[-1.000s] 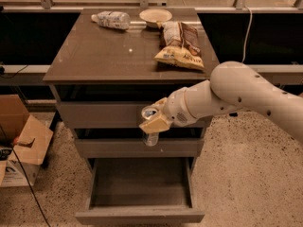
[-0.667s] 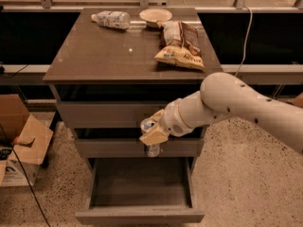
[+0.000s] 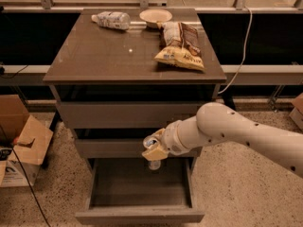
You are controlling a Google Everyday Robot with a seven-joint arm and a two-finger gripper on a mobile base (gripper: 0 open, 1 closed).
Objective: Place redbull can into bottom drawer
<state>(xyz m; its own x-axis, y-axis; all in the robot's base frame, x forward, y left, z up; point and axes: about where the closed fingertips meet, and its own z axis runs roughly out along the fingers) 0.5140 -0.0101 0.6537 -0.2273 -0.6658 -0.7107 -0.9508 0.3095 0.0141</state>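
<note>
Gripper at centre frame, just in front of the middle drawer, clamped around redbull can. Can roughly upright, silver top showing above the fingers and lower end sticking out below. Can hangs over the rear part of bottom drawer, which is pulled open at lower centre; cannot tell if the can touches the drawer floor. White arm enters from the right edge. Middle drawer and top drawer shut. On cabinet top: plastic bottle lying on its side upper left, pale bowl top centre, chip bag just beside the bowl, right of centre. Cardboard box on floor at left edge, cable hanging upper right.
</note>
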